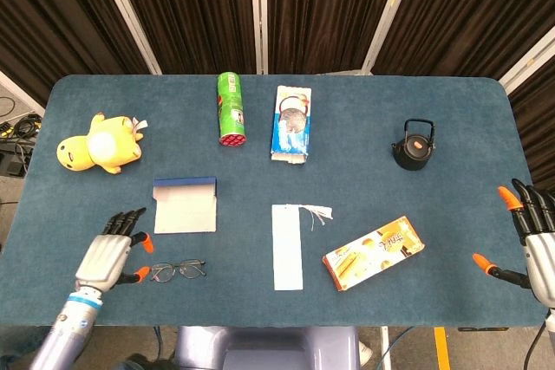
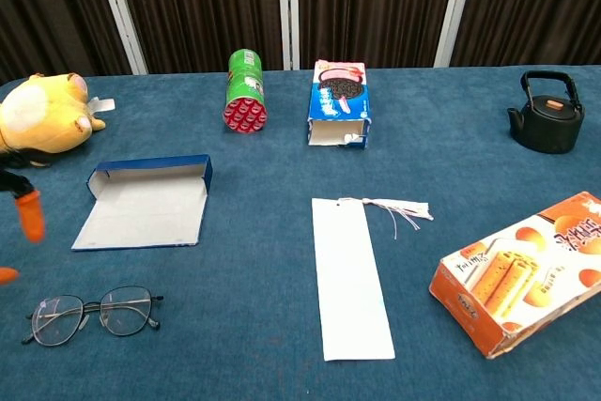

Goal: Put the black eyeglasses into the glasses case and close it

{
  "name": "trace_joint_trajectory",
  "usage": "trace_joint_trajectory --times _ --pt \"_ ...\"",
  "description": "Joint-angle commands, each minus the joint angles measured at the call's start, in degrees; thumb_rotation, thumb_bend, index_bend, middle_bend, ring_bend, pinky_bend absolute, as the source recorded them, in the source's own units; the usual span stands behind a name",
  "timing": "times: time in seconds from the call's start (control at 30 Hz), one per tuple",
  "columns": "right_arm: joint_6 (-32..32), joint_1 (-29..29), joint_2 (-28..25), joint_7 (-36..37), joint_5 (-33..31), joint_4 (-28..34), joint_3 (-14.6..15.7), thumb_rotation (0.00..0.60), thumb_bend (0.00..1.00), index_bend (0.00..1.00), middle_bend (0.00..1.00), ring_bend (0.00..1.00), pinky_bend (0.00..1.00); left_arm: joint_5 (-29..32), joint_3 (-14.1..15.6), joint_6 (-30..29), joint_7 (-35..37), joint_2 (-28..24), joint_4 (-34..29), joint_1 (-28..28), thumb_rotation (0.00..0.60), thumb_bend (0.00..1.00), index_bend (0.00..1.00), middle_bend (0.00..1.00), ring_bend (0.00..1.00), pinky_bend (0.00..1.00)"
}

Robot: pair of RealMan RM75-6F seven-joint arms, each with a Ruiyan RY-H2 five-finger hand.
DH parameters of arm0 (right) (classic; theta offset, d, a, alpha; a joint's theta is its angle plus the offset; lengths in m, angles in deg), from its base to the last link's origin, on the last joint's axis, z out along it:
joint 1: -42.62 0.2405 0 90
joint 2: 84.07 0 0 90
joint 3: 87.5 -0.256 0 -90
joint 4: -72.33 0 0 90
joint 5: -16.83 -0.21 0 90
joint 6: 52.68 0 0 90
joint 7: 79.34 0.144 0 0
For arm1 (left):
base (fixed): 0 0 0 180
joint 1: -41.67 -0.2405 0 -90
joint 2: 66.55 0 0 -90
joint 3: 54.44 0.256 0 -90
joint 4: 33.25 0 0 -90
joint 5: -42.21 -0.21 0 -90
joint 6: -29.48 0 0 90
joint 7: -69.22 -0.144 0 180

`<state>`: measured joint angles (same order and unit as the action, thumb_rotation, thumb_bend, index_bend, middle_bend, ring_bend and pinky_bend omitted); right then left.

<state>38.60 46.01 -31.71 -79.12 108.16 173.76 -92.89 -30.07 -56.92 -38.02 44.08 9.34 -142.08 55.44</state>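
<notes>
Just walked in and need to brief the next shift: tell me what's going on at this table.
The robot is about to pack the black eyeglasses into the glasses case, which lies open on the blue table. Its left hand hovers just left of the eyeglasses with fingers spread, holding nothing. The right hand waits open at the table's right edge. Nothing is grasped yet: the eyeglasses lie flat on the table in front of the case.

Blue felt-topped table (image 1: 347, 101), dark brown curtains (image 1: 321, 10) w/ white vertical strips (image 1: 257, 10) behind
</notes>
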Motion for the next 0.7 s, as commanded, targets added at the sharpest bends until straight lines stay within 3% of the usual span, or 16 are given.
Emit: trace_joint_trajectory --times 0.03,0.7 --pt "-0.20 -0.03 -0.12 0.43 -0.17 -0.20 0.10 0.600 0.00 0.00 0.00 0.00 0.00 5.18 -1.15 1.83 -3.14 4.41 1.31 2.31 0.600 0.28 0.49 0.00 0.00 0.00" --pt "-0.47 -0.03 -0.65 2.26 -0.32 -0.24 0.18 0.600 0.00 0.00 0.00 0.00 0.00 12.91 0.01 3.63 -5.36 9.93 5.49 6.06 0.600 0.33 0.50 0.00 0.00 0.00"
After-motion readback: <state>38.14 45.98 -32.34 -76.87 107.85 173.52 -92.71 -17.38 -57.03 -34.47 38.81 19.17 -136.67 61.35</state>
